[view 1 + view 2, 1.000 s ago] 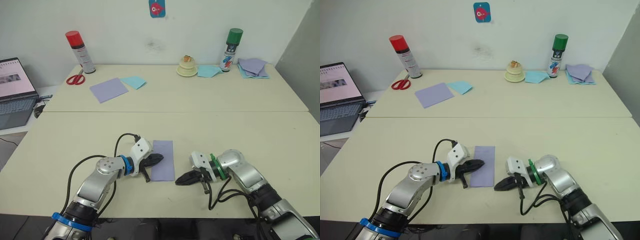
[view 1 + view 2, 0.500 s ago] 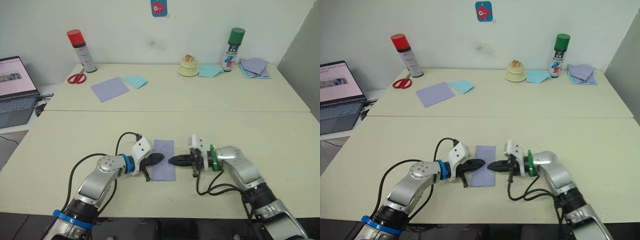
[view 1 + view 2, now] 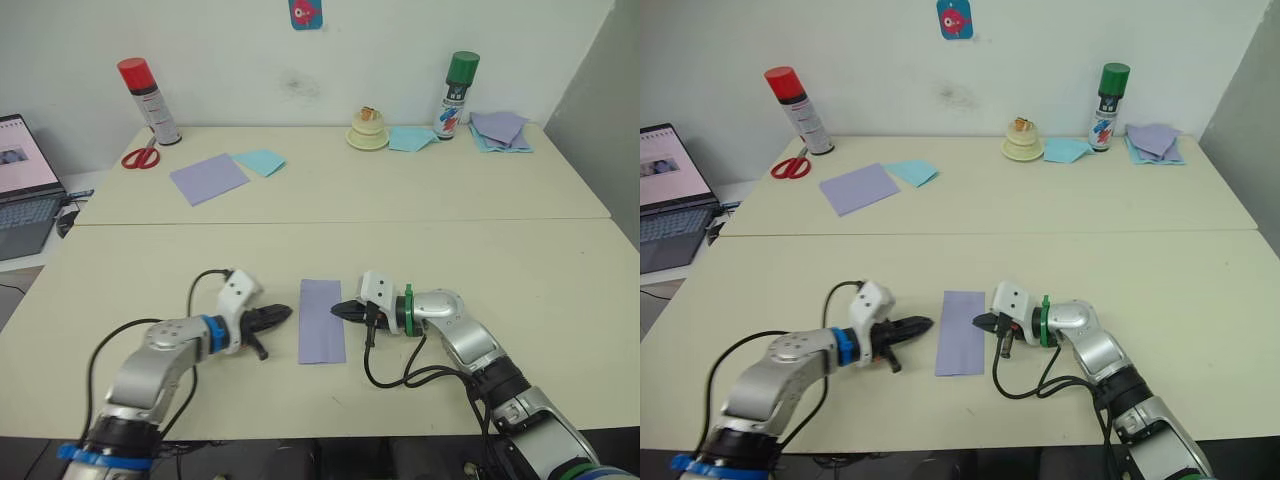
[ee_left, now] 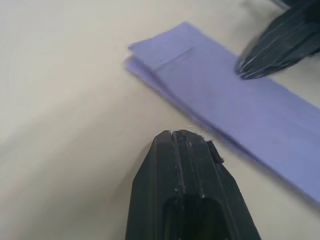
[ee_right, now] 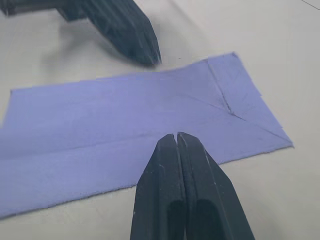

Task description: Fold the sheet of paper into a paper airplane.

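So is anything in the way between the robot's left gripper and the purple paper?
Nothing visible. Bare table lies between the left gripper and the folded sheet of paper. The right gripper is at the paper's opposite edge.

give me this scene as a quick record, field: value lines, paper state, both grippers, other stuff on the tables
paper: sheet of paper, lavender, folded into a narrow strip, flat on the near table
creases: diagonal lines at one end, seen in the right wrist view
left gripper: shut, beside the strip's left edge, off the paper
right gripper: shut, tips at the strip's right edge
far table, left: red-capped spray can, red scissors, flat lavender sheet, light blue sheet
far table, right: green-capped spray can, pile of papers
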Controlling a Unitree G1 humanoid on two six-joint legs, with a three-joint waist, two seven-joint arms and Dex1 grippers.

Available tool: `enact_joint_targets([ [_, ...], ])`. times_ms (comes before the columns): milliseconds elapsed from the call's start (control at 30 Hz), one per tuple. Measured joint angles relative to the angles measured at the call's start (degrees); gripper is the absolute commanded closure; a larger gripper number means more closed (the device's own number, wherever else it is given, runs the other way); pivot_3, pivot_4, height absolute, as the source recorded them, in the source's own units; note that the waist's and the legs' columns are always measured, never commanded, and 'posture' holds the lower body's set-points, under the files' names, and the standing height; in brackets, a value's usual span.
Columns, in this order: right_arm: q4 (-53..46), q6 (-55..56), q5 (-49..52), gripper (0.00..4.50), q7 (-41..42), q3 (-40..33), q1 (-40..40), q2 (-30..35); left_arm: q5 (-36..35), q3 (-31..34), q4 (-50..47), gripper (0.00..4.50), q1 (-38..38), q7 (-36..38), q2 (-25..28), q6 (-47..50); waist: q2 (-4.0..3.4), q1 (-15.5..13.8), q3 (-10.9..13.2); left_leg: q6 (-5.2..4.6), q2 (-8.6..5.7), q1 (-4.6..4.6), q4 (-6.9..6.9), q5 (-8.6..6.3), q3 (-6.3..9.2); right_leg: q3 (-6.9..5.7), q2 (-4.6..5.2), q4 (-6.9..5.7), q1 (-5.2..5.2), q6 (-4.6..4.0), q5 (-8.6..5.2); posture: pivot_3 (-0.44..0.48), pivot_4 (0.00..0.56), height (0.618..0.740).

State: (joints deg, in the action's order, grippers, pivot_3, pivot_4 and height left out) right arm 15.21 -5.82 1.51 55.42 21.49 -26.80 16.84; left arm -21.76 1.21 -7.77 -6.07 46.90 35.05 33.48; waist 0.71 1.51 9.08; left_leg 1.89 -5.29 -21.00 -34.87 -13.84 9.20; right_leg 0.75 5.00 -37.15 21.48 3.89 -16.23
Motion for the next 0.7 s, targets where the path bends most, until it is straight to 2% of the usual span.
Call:
enact_joint_targets([
  [100,-0.49,-0.17,0.02,4.46,-0.02,-0.11,0.32,0.12,-1.9,1.33,-2.46,4.5,1.21,-0.19,-0.12,2.32,0.08,-0.09,0.05,0.0,-0.04,-0.02,0.0,0.0,0.0,0.01,0.0,0.05,-0.03,-0.09,0.05,0.0,0.15,0.74],
  [300,-1.86,-1.04,0.01,4.46,0.67,0.12,0.91,0.21,-1.87,-1.28,-4.32,4.5,0.81,-2.56,-2.93,3.68,0.09,-0.01,0.05,0.04,0.0,-0.03,0.0,-0.03,0.0,0.01,0.01,0.04,-0.03,-0.27,0.16,0.0,0.15,0.74],
  [700,-2.29,-2.12,0.07,4.46,0.78,0.03,0.91,0.17,-2.11,-3.08,-5.15,4.5,-0.02,-2.4,-2.37,4.94,0.1,-0.01,0.06,0.05,-0.01,-0.04,0.0,-0.04,-0.02,0.0,0.01,0.05,-0.02,-0.28,0.16,0.0,0.15,0.74],
])
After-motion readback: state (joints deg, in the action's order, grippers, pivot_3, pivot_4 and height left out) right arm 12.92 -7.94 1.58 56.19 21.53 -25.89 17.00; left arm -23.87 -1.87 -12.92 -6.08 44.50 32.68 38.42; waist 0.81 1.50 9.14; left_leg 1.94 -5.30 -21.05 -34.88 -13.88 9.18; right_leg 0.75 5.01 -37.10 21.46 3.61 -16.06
